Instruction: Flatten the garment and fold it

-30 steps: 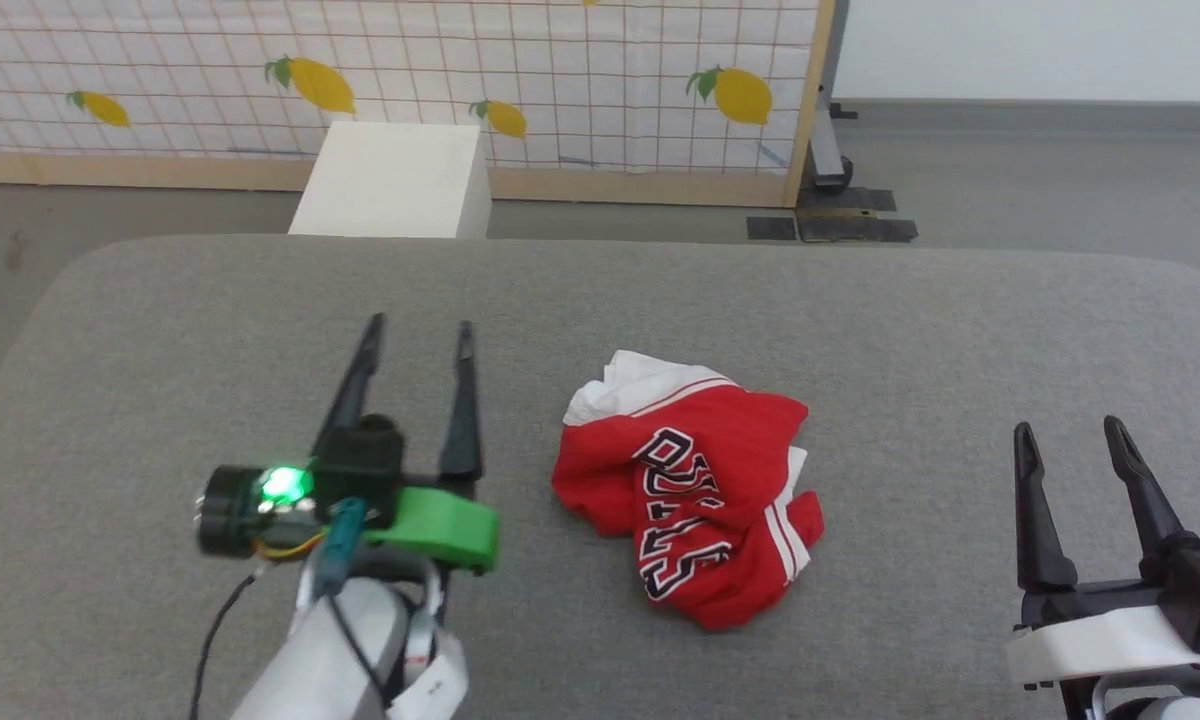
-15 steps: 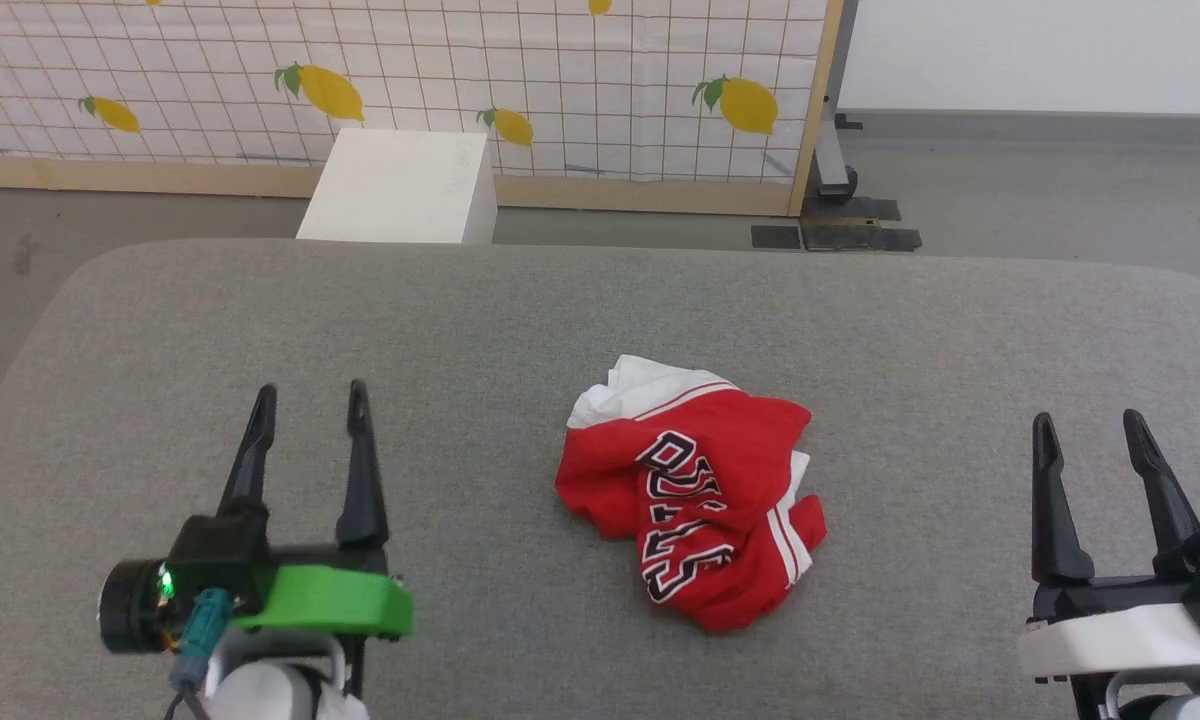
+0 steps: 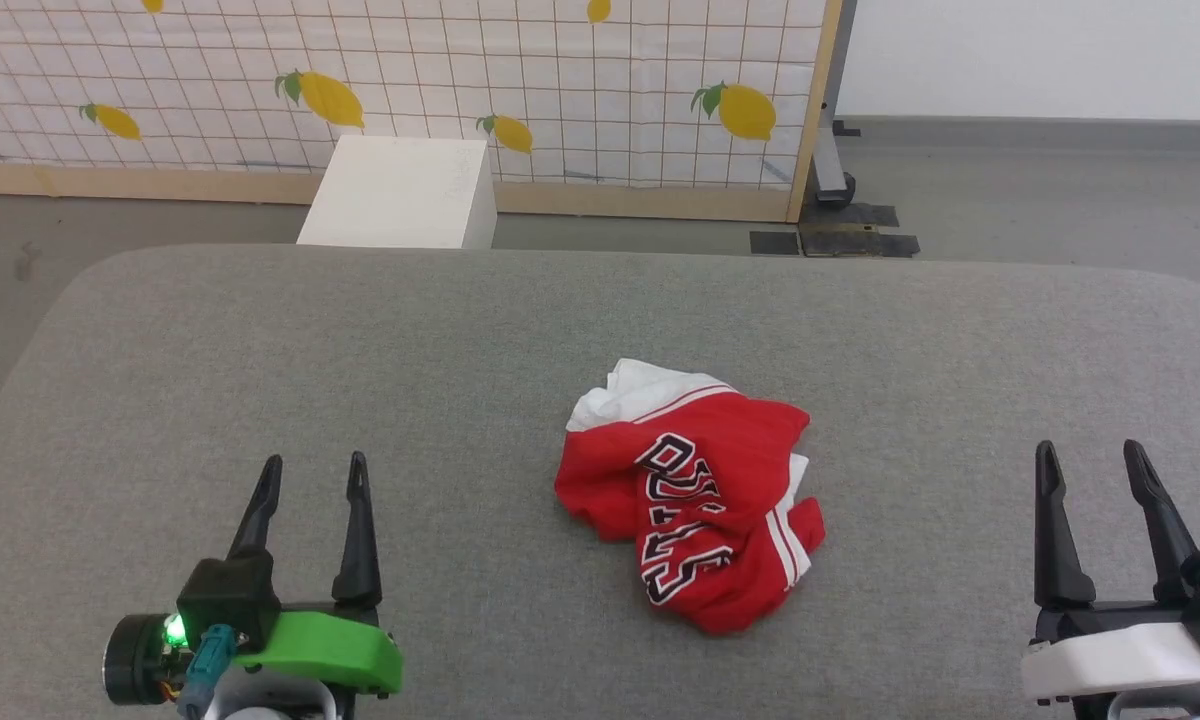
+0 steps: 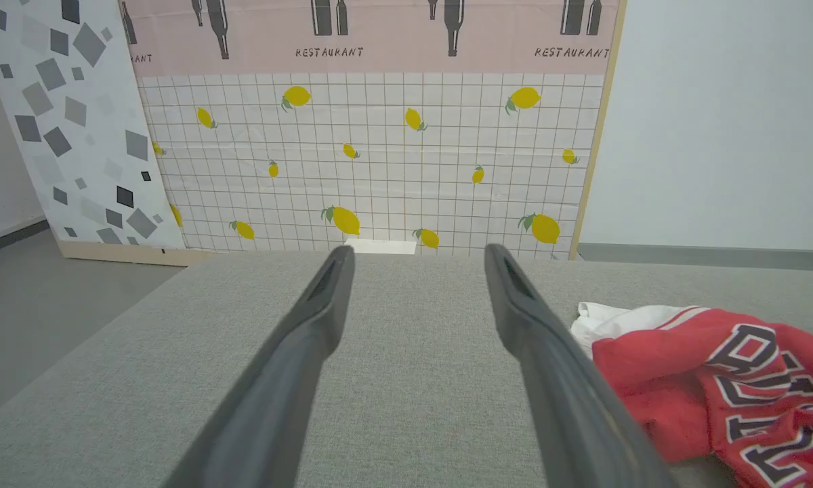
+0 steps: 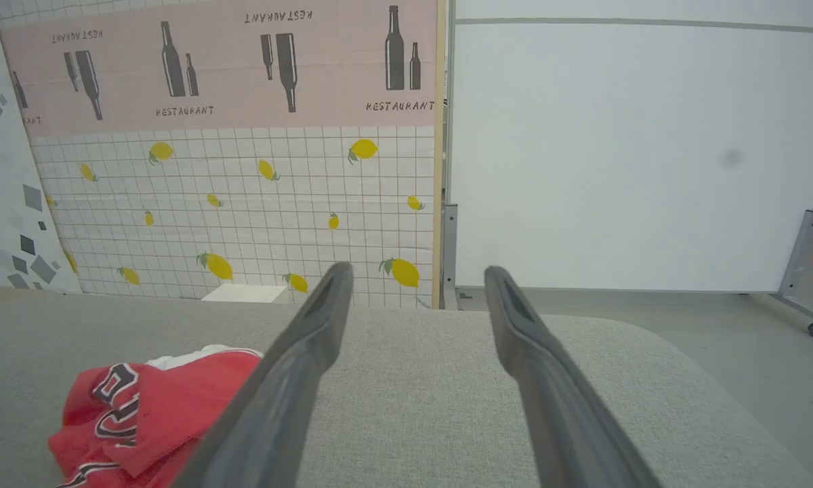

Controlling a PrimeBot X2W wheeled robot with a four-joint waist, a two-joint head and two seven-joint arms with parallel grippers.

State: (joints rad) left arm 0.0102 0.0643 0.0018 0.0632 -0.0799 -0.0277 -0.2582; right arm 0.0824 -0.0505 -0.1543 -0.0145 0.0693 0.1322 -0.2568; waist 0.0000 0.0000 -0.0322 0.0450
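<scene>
We see the garment (image 3: 685, 505) lying crumpled near the middle of the grey padded table (image 3: 460, 330), a little toward the robot's right. It is a red heap, with black letters outlined in white running across its folds. A white part with red-white striped trim sticks out at its far edge, and another striped band shows at its right side (a number on the front we cannot make out in this heap). The cloth is not flat at all, and nothing touches it.

The left gripper (image 3: 315, 460) is at the lower left of the head view, over the table. Its two dark fingers point away from the robot and stand wide apart, with nothing between them. It is well apart from the garment, which lies to its right. In the left wrist view we see only bare grey cloth between the fingers, and the garment (image 4: 718, 379) shows low at the right, just beyond the right finger.

The right gripper (image 3: 1087, 446) is at the lower right, also over the table, its fingers spread wide and empty. The garment lies well to its left. In the right wrist view it (image 5: 156, 407) shows at the lower left, partly behind the left finger.

Behind the table a white box (image 3: 400, 190) stands on the floor, in front of a screen (image 3: 560, 80) printed with a grid and yellow lemons.
</scene>
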